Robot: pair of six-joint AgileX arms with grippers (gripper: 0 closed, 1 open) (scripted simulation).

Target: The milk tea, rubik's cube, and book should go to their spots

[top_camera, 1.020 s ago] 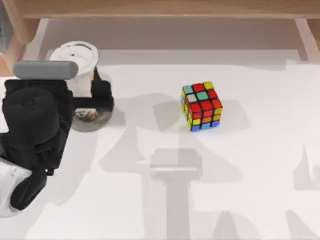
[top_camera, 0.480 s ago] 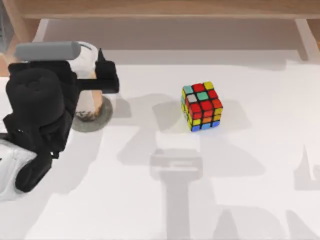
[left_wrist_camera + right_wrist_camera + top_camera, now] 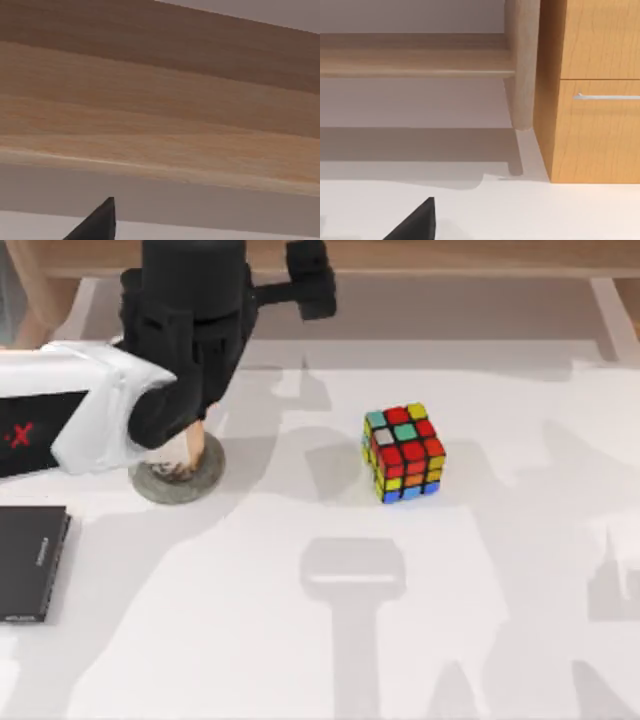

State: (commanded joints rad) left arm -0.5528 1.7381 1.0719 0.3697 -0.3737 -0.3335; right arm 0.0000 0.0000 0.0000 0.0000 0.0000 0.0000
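One arm is busy: the left gripper (image 3: 305, 280) hangs high at eleven o'clock by the wooden shelf rail (image 3: 400, 255), whether spread or pinched I cannot tell. The milk tea (image 3: 185, 450) stands on the grey coaster (image 3: 205, 478) at nine o'clock, under the arm; a careless swing could topple it. The rubik's cube (image 3: 403, 452) sits centre, open table (image 3: 480, 620) all around it. The black slab (image 3: 30, 560) hugs the eight o'clock edge.

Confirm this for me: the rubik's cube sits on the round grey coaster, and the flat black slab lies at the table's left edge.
Not quite. In the top view the rubik's cube sits on the bare white table, well to the right of the round grey coaster. What stands on the coaster is the milk tea, mostly hidden under the left arm. The flat black slab does lie at the table's left edge.
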